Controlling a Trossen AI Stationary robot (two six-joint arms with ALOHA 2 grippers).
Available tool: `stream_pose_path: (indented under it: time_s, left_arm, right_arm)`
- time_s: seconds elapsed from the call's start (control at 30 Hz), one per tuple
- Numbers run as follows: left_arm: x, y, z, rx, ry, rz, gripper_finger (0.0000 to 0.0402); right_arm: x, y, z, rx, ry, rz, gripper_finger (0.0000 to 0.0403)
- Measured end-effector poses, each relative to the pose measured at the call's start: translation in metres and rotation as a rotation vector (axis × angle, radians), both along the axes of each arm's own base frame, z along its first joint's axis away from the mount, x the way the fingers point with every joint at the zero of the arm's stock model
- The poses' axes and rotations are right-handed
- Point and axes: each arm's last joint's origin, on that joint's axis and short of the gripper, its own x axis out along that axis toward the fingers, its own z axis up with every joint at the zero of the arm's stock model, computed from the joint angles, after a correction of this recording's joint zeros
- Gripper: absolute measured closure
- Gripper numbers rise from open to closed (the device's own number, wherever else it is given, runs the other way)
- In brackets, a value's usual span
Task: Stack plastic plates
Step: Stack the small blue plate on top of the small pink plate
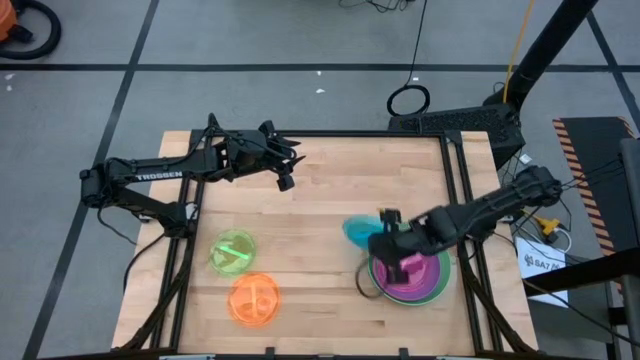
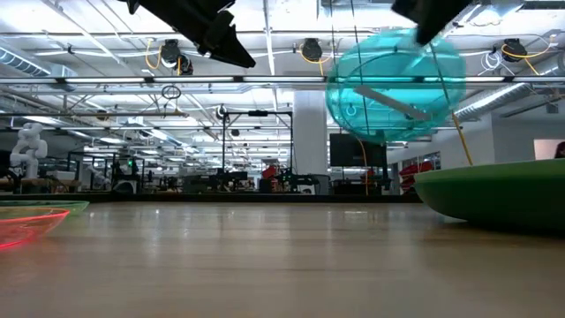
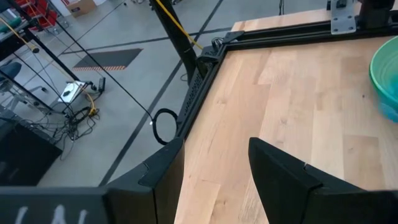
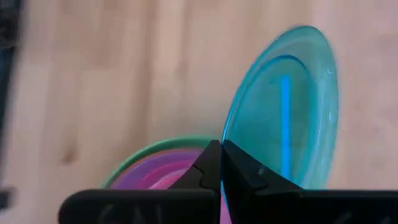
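My right gripper (image 1: 386,232) (image 4: 221,149) is shut on a translucent blue plate (image 1: 357,230) (image 2: 395,84) (image 4: 283,118), raised just left of a plate stack (image 1: 412,274). The stack shows green rims (image 4: 155,148), a purple plate and a pink plate (image 1: 405,272) on top; its dark green bottom plate (image 2: 494,194) rests flat on the table. A lime plate (image 1: 233,250) and an orange plate (image 1: 254,298) lie flat near the table's front left. My left gripper (image 1: 287,178) (image 3: 214,158) hovers open over the far left part of the table. My right gripper pinches the blue plate's rim (image 4: 229,140) between its two fingers, one finger on each face. The plate is lifted clear of the table and stands tilted nearly on edge, reaching away from the fingers toward the table's left, beside the stack.
A black metal frame (image 1: 455,160) (image 3: 205,68) borders the wooden tabletop (image 1: 330,200). Bare wood lies between the lime and orange plates and the stack. A teal plate rim (image 3: 385,74) shows at the edge of the left wrist view. Cables lie on the floor beyond the table.
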Motion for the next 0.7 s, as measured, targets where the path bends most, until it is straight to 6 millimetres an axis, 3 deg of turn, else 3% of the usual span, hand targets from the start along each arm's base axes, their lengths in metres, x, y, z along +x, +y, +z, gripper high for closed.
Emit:
stream_pose_path:
  time_s: [0.33, 0.7]
  left_arm:
    - [0.000, 0.000, -0.001, -0.015, -0.001, 0.007, 0.0215]
    - [0.000, 0.000, -0.001, -0.033, -0.011, 0.015, 0.0215]
  right_arm:
    - [-0.037, 0.053, -0.009, 0.080, 0.148, -0.075, 0.0403]
    - [-0.041, 0.080, -0.029, 0.090, 0.212, -0.176, 0.0399]
